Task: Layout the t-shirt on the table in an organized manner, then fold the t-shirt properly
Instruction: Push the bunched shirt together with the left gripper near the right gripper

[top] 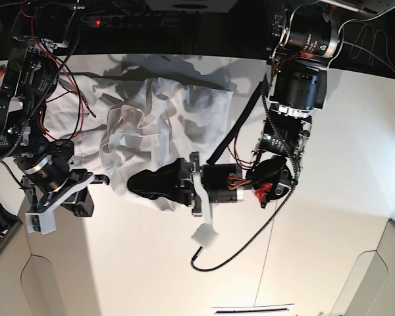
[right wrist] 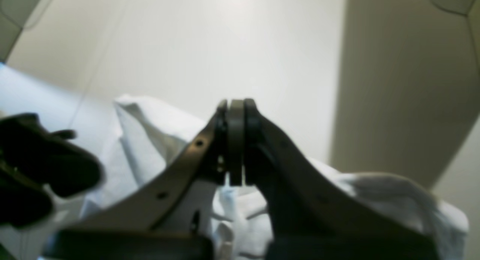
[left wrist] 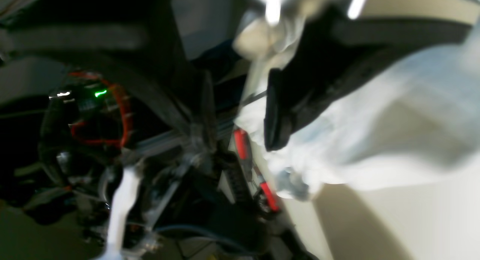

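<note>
The white t-shirt (top: 164,112) lies crumpled on the table (top: 329,197), in the back-left part. My left gripper (top: 143,184) reaches in from the right and hovers at the shirt's near edge. In the blurred left wrist view its jaws (left wrist: 240,132) stand open, and white cloth (left wrist: 375,140) bunches against the outside of one black finger (left wrist: 277,114). My right gripper (top: 99,179) hovers at the shirt's near-left edge. Its fingertips (right wrist: 236,114) are shut together with no cloth showing at the tips. Rumpled shirt fabric (right wrist: 150,140) lies just behind them.
A black cable (top: 230,260) loops over the table in front of the left arm. A faint seam (top: 112,75) runs front to back across the table to the right of the shirt. A power strip (top: 138,20) lies past the back edge. A white sheet (top: 253,309) rests at the front edge.
</note>
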You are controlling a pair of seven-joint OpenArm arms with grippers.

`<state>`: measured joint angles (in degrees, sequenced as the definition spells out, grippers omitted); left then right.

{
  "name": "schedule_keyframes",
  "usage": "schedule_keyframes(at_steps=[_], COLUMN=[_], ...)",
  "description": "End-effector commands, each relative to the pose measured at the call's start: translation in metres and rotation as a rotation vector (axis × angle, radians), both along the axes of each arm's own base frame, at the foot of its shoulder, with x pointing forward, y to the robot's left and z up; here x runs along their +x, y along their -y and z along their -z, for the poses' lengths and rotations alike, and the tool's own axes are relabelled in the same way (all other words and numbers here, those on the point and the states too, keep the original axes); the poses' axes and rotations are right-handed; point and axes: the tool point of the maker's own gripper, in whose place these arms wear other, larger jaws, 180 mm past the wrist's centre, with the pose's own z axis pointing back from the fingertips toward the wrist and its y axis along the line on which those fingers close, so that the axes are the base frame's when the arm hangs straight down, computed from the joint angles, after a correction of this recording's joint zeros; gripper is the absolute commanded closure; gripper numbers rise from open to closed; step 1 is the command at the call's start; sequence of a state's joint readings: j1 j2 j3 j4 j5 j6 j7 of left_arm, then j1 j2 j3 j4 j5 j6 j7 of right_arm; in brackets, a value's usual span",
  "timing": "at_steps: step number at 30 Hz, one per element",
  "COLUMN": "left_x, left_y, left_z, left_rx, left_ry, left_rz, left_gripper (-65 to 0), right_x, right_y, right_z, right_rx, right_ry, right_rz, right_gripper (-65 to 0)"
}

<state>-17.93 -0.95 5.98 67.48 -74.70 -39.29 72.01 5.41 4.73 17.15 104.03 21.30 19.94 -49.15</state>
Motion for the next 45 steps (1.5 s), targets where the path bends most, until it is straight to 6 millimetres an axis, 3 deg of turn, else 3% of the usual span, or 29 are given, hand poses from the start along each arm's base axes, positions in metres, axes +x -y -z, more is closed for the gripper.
schedule_keyframes(at_steps=[1, 7, 13, 23, 30, 38, 45], left_x=[0.013, 0.026, 0.031, 0.025, 0.024, 0.018, 0.016], left_y=[-0.008, -0.052, -0.051, -0.021, 0.003, 0.056, 0.073], left_z=[-0.016, 0.010, 0.022, 0.050, 0.058, 0.035, 0.035], left_rx=[-0.015, 0.134, 0.202, 0.371, 0.452, 0.362, 0.395], left_ry=[0.058, 0.073, 0.100, 0.218, 0.326, 0.341, 0.407], left_rz=[-0.024, -0.106, -0.139, -0.095, -0.075, -0.064, -0.044], left_gripper=[-25.3, -25.3, -25.5, -30.1, -30.6, -30.6, -30.5], right_x=[0.007, -0.004, -0.016, -0.030, -0.030, -0.030, -0.030], right_y=[0.011, 0.080, 0.096, 0.111, 0.112, 0.112, 0.112], right_z=[-0.018, -0.021, -0.023, -0.014, -0.015, -0.015, -0.015], right_rx=[0.007, 0.023, 0.073, -0.010, -0.011, -0.011, -0.011], right_ry=[0.063, 0.064, 0.074, 0.033, 0.037, 0.037, 0.037], right_rz=[0.031, 0.236, 0.251, 0.232, 0.231, 0.230, 0.230], right_gripper=[0.0, 0.0, 0.0, 0.0, 0.0, 0.0, 0.0])
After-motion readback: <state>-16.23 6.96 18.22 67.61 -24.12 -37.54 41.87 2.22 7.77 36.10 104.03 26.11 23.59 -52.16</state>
